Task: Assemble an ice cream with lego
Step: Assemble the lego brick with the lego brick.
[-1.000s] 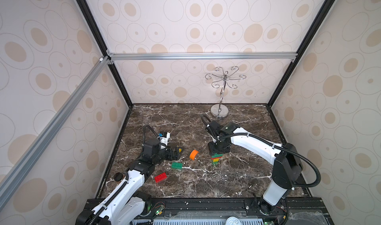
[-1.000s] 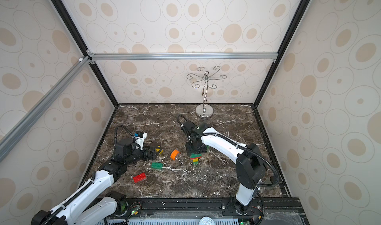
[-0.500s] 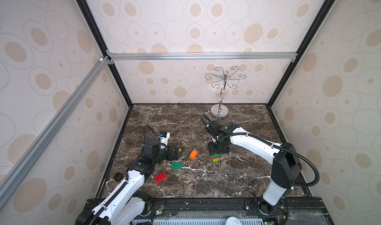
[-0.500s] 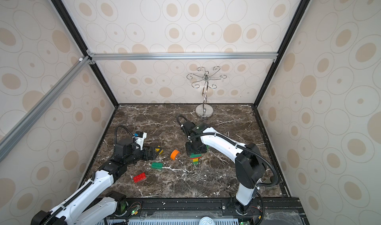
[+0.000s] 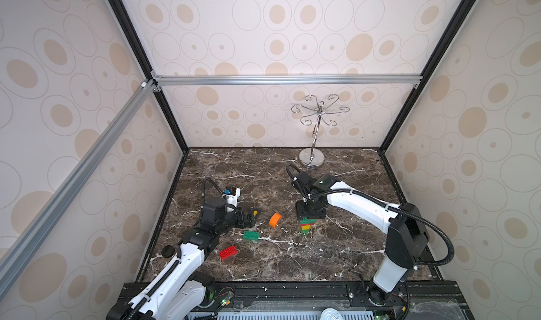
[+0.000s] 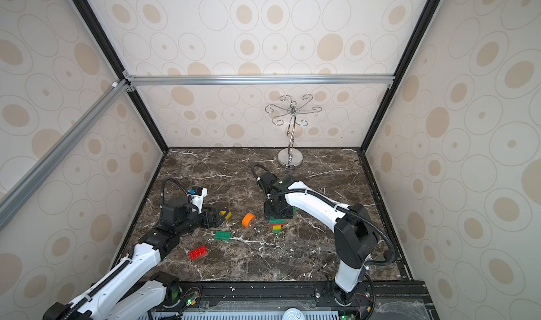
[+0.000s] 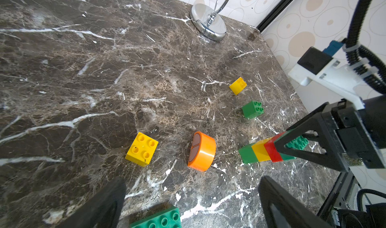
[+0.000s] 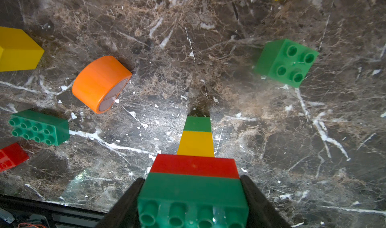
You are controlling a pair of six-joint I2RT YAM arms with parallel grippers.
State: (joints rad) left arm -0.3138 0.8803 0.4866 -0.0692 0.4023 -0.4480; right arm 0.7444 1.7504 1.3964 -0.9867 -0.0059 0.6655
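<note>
A lego stack [image 8: 196, 141] of green, yellow, red and a green oblong brick [image 8: 193, 195] on top stands on the marble. My right gripper [image 8: 192, 187] is shut on that top brick, as both top views show [image 5: 311, 211] [image 6: 278, 210]. My left gripper [image 7: 192, 195] is open and well above the table, empty. Ahead of it lie a green oblong brick [image 7: 158, 218], an orange half-round piece [image 7: 202, 151] on its side and a yellow square brick [image 7: 142, 148]. A red oblong brick [image 5: 228, 252] lies nearer the front.
A green square brick [image 7: 252, 109] and a small yellow brick [image 7: 238, 85] lie beyond the stack, toward the right wall. The silver hooked stand [image 5: 311, 159] is at the back of the table. Patterned walls close in three sides.
</note>
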